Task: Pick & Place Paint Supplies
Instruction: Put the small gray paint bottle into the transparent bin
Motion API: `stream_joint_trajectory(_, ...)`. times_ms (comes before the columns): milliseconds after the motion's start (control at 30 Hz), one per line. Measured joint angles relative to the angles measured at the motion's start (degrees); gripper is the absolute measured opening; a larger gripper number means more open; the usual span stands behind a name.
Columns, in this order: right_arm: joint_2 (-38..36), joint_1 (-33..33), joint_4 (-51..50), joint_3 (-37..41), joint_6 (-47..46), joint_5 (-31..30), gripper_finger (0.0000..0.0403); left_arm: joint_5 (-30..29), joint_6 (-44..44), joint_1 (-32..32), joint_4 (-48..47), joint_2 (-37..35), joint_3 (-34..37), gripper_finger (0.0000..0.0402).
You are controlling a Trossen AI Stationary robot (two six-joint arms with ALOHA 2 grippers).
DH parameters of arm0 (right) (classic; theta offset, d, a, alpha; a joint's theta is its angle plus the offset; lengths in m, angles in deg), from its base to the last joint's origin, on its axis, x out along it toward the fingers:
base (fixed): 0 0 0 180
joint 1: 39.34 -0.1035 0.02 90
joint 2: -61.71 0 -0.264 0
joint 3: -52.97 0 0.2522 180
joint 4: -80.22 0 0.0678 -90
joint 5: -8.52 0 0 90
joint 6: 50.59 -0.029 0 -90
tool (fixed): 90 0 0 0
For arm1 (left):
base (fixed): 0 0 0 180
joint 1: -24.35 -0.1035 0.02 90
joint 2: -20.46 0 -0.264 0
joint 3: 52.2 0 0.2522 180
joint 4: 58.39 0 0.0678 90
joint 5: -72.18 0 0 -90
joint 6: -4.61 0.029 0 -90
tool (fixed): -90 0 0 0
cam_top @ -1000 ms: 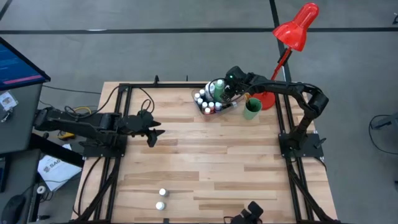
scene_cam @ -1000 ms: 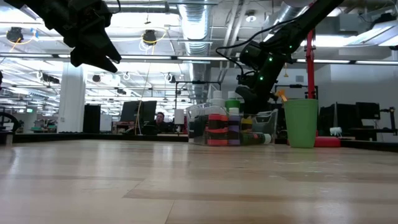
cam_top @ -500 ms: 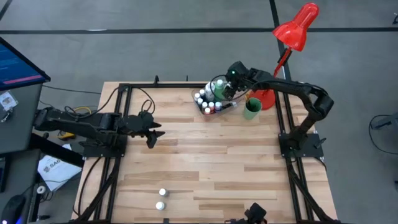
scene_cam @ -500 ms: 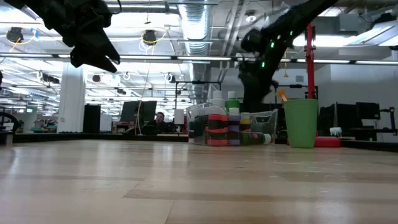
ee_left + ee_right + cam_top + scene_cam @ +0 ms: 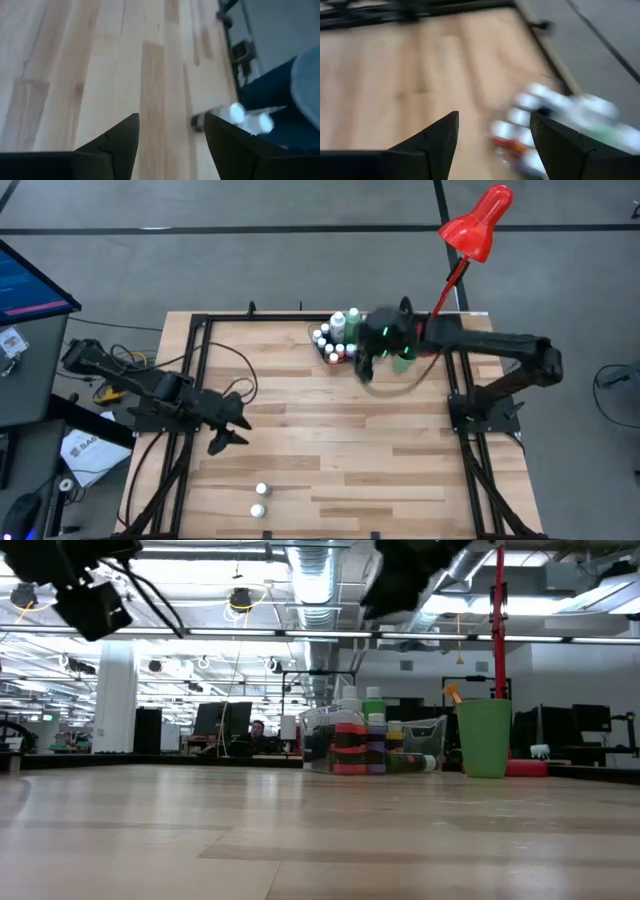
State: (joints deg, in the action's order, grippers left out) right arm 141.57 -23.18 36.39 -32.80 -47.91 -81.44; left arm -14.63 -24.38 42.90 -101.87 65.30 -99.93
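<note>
Two tiny white-capped bottles (image 5: 261, 491) (image 5: 257, 510) sit on the wood near the table's near edge. In the left wrist view they show blurred (image 5: 235, 112) (image 5: 260, 121). My left gripper (image 5: 215, 442) (image 5: 172, 145) hangs open above the table's near-left part, short of them. Several small bottles (image 5: 335, 338) plus a tall green one (image 5: 373, 705) and a tall white one stand in the clear tray (image 5: 312, 740) by the far edge. My right gripper (image 5: 365, 368) (image 5: 492, 145) is open and empty, raised just off the tray's near side.
A green cup (image 5: 485, 738) stands right of the tray, partly under my right arm in the high view. A red desk lamp (image 5: 480, 220) rises at the far right corner. Bare wood fills the table's middle (image 5: 330, 430). Dark frame rails run along both sides.
My right gripper has risen out of the tray and is now just off its near side. My left gripper has moved from the table's left middle toward the near edge, closer to the two loose bottles.
</note>
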Motion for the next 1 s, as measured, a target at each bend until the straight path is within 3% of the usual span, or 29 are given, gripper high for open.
stream_joint_trajectory(200,7.9,-16.1,12.6,0.1,2.4,0.0,0.024,-15.4,-1.5,4.0,-5.4,0.0,0.0,0.0209)
stream_joint_trajectory(367,15.8,-23.1,28.7,0.0,2.5,0.5,0.024,-23.4,-1.7,4.0,-5.2,0.0,0.0,0.0209)
stream_joint_trajectory(600,27.5,-27.8,42.9,-2.3,1.5,7.8,0.024,-24.6,-1.5,3.9,-5.1,0.0,0.0,0.0209)
stream_joint_trajectory(1000,49.4,-32.3,37.6,-28.6,-0.6,9.1,0.024,-24.7,-1.4,3.9,-4.8,0.0,0.0,0.0209)
